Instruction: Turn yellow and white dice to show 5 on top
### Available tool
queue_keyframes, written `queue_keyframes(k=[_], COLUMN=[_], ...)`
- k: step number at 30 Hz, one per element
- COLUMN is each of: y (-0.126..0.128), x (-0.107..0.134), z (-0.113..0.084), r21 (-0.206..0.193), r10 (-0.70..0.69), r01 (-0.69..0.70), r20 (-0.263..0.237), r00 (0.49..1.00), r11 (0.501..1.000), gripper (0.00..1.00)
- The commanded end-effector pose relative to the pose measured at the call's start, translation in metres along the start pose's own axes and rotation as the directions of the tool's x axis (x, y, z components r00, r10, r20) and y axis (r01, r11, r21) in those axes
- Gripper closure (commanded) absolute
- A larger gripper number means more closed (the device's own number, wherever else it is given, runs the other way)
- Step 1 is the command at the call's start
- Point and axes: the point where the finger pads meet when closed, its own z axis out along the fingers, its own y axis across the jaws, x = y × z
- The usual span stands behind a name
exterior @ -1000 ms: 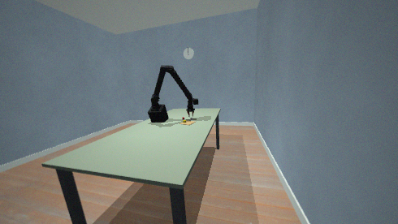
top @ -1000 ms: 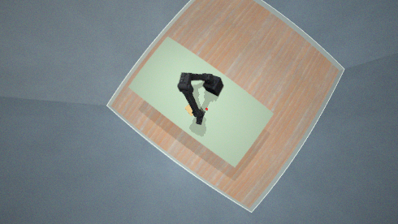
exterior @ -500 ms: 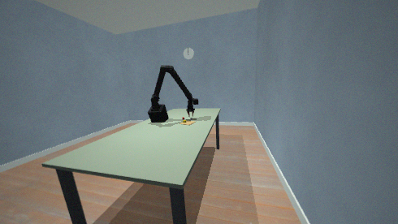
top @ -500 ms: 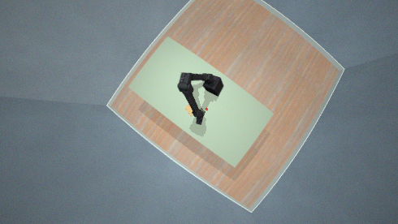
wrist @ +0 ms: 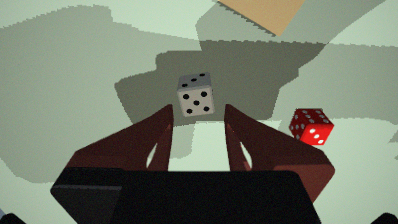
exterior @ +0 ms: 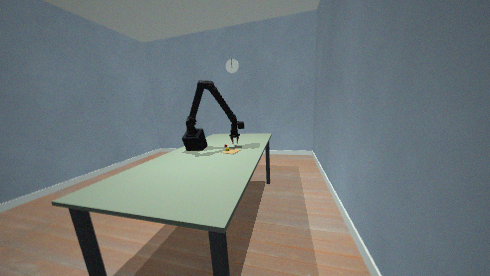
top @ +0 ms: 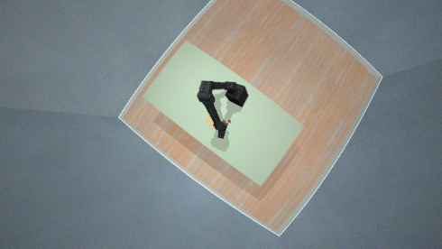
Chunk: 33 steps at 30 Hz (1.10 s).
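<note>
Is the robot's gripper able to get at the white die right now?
Probably yes: the gripper stands partly open, and nothing shows between its fingertips and the white die.
</note>
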Motion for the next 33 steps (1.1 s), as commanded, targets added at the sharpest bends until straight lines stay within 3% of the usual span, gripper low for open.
queue_keyframes(k=[1, 10, 24, 26, 27, 33], y=[0.016, 0.016, 0.017, 0.017, 0.022, 0.015], x=[-0.002, 0.003, -0.003, -0.003, 0.002, 0.002], z=[0.001, 0.007, 0.032, 0.032, 0.023, 0.028], r21=[-0.025, -0.03, -0.025, -0.025, -0.048, -0.032], r10=[0.008, -0.003, 0.012, 0.012, 0.003, 0.0], r01=[-0.008, 0.003, -0.012, -0.012, -0.003, 0.0], r20=[0.0, 0.001, 0.001, 0.001, -0.002, 0.0], r00=[1.0, 1.0, 1.0, 1.0, 1.0, 1.0], r11=[1.0, 1.0, 1.0, 1.0, 0.999, 0.999], gripper=[0.62, 0.62, 0.62, 0.62, 0.62, 0.62])
